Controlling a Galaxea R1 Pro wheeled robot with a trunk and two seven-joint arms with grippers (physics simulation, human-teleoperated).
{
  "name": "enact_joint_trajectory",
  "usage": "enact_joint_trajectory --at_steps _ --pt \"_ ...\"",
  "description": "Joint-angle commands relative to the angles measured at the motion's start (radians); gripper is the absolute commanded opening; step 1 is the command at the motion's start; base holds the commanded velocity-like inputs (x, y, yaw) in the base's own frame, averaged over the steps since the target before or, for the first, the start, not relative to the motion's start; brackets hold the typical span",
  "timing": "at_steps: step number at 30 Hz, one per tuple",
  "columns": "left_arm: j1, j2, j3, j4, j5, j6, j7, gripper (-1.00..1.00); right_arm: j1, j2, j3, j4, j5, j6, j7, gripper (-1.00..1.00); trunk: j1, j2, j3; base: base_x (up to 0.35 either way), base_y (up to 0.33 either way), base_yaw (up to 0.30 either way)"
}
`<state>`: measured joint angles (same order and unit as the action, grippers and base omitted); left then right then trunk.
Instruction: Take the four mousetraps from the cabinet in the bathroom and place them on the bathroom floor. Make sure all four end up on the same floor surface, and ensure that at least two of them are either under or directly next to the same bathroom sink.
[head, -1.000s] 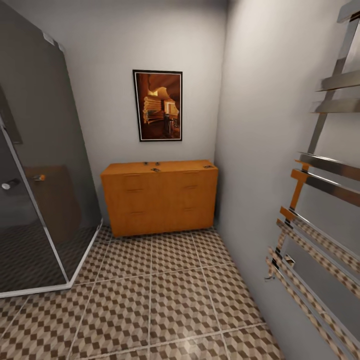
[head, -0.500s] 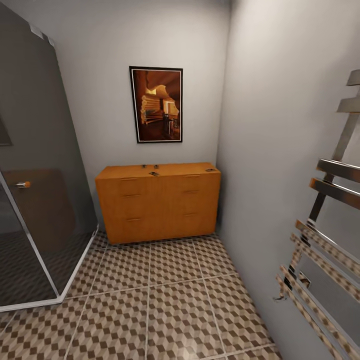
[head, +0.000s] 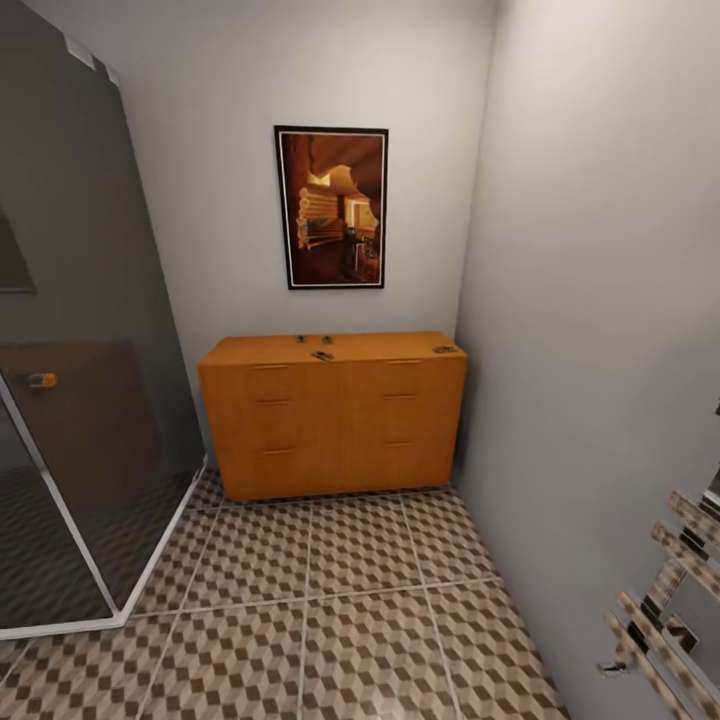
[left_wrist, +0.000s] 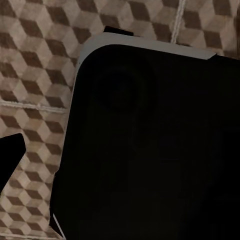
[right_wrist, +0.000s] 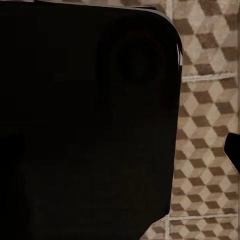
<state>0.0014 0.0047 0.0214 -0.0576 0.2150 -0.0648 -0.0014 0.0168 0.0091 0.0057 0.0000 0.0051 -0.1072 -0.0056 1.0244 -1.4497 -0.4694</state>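
Tiled bathroom floor, cabinet topped with mousetraps

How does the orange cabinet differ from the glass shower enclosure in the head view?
The cabinet is low and opaque orange-brown wood; the shower enclosure is tall, dark and see-through, reflecting the cabinet. The cabinet has flat drawer fronts and carries small mousetraps on its top; the enclosure has a plain pane with one small knob. Both stand on the bathroom floor against the back wall.
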Motion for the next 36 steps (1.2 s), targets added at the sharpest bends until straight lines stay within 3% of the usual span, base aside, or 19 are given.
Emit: enact_joint_trajectory --at_steps 1,36 --pt "0.000 0.000 0.002 -0.001 0.004 -0.002 0.000 1.00 0.000 0.000 0.000 0.000 0.000 -0.003 -0.001 1.00 0.001 0.000 -0.001 0.318 0.000 0.010" --pt "0.000 0.000 0.000 -0.001 0.004 -0.001 0.000 1.00 0.000 0.000 -0.001 0.000 0.002 -0.004 -0.001 1.00 0.001 0.000 -0.001 0.318 0.000 0.001"
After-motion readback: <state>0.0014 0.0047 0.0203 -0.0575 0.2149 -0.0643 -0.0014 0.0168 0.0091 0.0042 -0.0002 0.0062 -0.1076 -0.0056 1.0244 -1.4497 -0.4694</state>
